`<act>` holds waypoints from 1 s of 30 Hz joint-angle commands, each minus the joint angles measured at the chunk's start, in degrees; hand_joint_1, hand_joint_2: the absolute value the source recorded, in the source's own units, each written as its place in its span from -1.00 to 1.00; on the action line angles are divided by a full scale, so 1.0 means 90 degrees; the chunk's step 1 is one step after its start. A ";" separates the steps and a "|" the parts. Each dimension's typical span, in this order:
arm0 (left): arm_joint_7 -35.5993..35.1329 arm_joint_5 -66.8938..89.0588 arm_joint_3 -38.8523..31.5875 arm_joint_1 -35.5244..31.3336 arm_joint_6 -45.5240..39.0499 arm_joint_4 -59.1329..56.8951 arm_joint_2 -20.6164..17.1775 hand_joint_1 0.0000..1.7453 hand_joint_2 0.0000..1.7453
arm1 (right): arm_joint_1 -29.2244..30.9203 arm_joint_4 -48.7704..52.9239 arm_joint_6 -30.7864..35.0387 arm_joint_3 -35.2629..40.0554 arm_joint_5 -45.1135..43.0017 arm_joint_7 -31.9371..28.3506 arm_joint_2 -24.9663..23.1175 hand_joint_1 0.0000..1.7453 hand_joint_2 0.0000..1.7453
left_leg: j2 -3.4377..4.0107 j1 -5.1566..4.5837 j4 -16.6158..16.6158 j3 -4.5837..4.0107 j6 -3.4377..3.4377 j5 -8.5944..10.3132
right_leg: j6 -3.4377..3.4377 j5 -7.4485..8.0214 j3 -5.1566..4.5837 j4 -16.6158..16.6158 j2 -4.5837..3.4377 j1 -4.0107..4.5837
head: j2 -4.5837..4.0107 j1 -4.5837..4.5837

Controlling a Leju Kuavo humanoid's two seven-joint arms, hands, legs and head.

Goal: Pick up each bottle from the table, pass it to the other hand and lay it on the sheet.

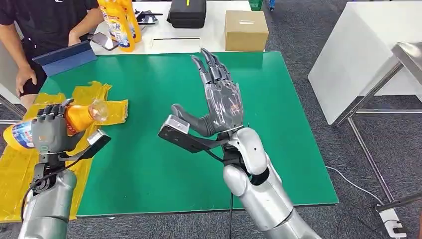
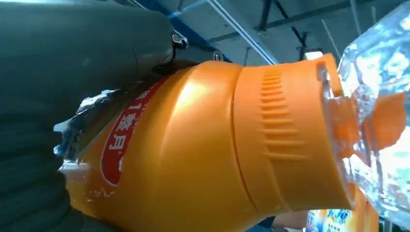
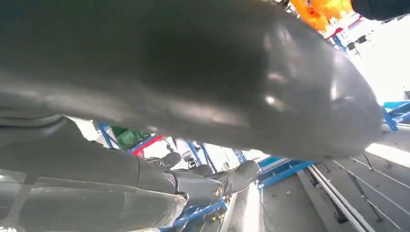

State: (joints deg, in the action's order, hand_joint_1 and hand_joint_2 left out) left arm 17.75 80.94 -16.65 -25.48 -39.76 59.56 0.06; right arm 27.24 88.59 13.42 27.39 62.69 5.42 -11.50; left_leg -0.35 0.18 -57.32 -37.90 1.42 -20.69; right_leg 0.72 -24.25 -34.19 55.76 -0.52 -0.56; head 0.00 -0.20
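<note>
My left hand (image 1: 50,130) grips an orange bottle (image 1: 78,116) with a clear cap, held on its side over the yellow sheet (image 1: 17,167) at the left of the green table. In the left wrist view the orange bottle (image 2: 193,150) shows close up, with my dark fingers (image 2: 58,63) wrapped round its labelled body. My right hand (image 1: 219,97) hovers over the middle of the green mat (image 1: 164,164), palm facing away, fingers spread, holding nothing. The thick thumb (image 3: 203,77) of that hand looms large in the right wrist view.
A person (image 1: 42,25) sits at the far left behind a white table (image 1: 164,37) carrying two more orange bottles (image 1: 119,20), a black case (image 1: 187,12) and a cardboard box (image 1: 246,30). A blue tablet (image 1: 64,57) lies by the mat's corner. A white table (image 1: 368,55) stands at right.
</note>
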 commanded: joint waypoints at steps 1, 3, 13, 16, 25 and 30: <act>-0.0064 0.0182 0.0274 -0.0104 -0.0027 -0.0395 -0.0232 1.00 1.00 | 0.0235 -0.0457 0.0028 -0.0122 -0.0032 -0.0035 -0.0009 -1.00 -1.00 | 0.0000 -0.0004 0.0001 0.0043 -0.0012 -0.0019 | -0.0007 -0.0020 0.0043 0.0000 0.0007 -0.0003 | 0.0000 0.0000; -0.0162 0.0418 0.0431 0.0013 -0.0027 -0.0382 -0.0264 1.00 1.00 | 0.0176 -0.0427 0.0004 -0.0150 -0.0026 -0.0081 -0.0019 -1.00 -1.00 | 0.0005 -0.0004 0.0000 0.0057 -0.0015 -0.0026 | -0.0008 -0.0026 0.0056 0.0001 0.0005 -0.0003 | 0.0000 0.0000; 0.0183 0.0025 0.0676 0.0665 -0.0027 -0.0509 -0.0456 1.00 1.00 | 0.0117 -0.0651 0.0016 -0.0036 -0.0141 -0.0328 0.0093 -1.00 -1.00 | 0.0016 -0.0002 0.0010 0.0043 -0.0011 -0.0017 | -0.0005 -0.0011 0.0038 -0.0011 -0.0006 -0.0001 | 0.0000 0.0000; 0.0261 -0.0071 0.0654 0.0652 -0.0027 -0.0610 -0.0470 1.00 1.00 | 0.0126 -0.0675 0.0043 -0.0026 -0.0171 -0.0342 0.0099 -1.00 -1.00 | 0.0011 -0.0004 0.0008 0.0066 -0.0016 -0.0027 | -0.0009 -0.0025 0.0059 -0.0006 0.0005 -0.0004 | 0.0000 0.0000; 0.0516 -0.0300 0.0328 0.0728 -0.0027 -0.1327 -0.0345 1.00 1.00 | 0.0054 -0.0784 0.0055 0.0132 -0.0283 -0.0415 0.0188 -1.00 -1.00 | 0.0011 -0.0004 0.0013 0.0045 -0.0010 -0.0015 | -0.0005 -0.0013 0.0038 -0.0011 0.0000 -0.0005 | 0.0000 0.0002; 0.0624 -0.0236 0.0025 0.0797 -0.0027 -0.1449 -0.0231 1.00 1.00 | -0.0082 -0.0673 0.0094 0.0165 -0.0242 -0.0366 0.0214 -1.00 -1.00 | 0.0009 -0.0006 0.0012 0.0061 -0.0013 -0.0025 | -0.0007 -0.0023 0.0055 -0.0011 0.0003 -0.0006 | 0.0000 0.0000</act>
State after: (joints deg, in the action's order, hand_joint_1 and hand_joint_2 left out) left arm 22.27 78.60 -12.50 -17.45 -39.80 53.43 -2.97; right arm 26.40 84.91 13.62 27.43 60.48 1.90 -11.28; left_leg -0.31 0.18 -57.31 -37.91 1.40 -20.71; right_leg 0.71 -24.27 -34.23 55.75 -0.52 -0.56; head 0.00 -0.20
